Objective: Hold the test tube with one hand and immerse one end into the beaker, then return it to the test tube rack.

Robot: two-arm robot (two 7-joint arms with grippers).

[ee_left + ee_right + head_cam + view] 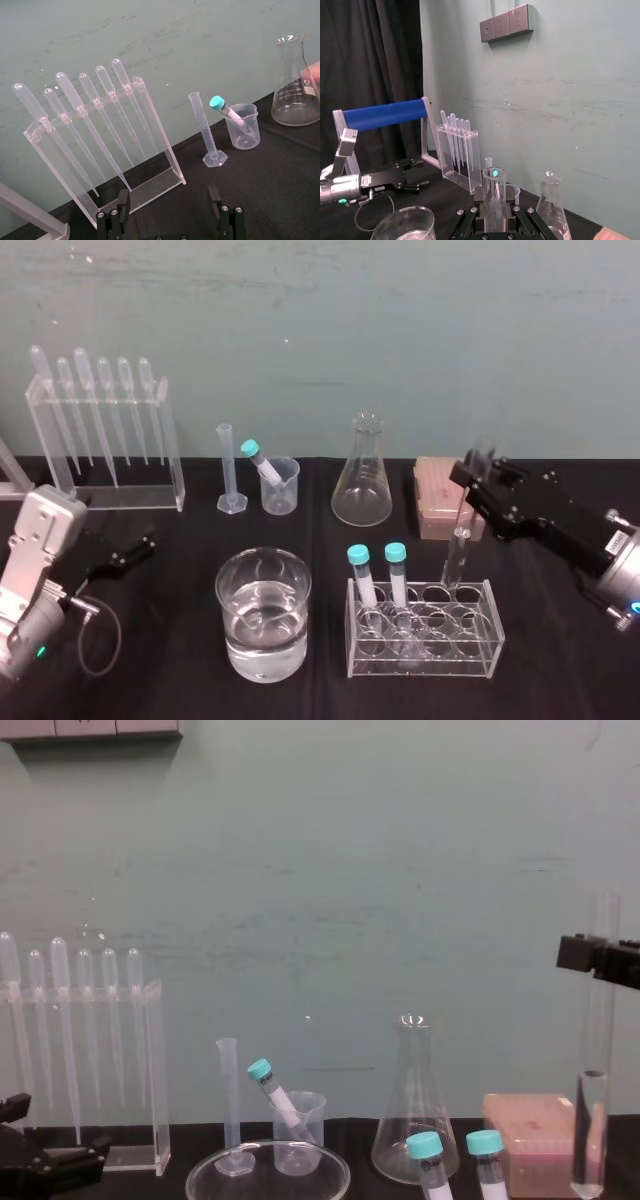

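Grip sat high on the long slim clear glass test tube (457,550): the right gripper (472,478) clenched it there, likely to leave the lower end free. The tube stood with its long axis vertical and its rounded end down. It was over the 1 o'clock corner of the clear plastic test tube rack (480,645), at 3 o'clock from the wide water-filled glass beaker (262,640). The left gripper (143,546) lay parked at 9 o'clock, fingers spread.

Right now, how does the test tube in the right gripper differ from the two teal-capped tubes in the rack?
The test tube is longer and uncapped; the teal-capped tubes are shorter and capped. The right gripper holds the test tube near its top; the teal-capped tubes stand free in the rack. All are slim and clear.
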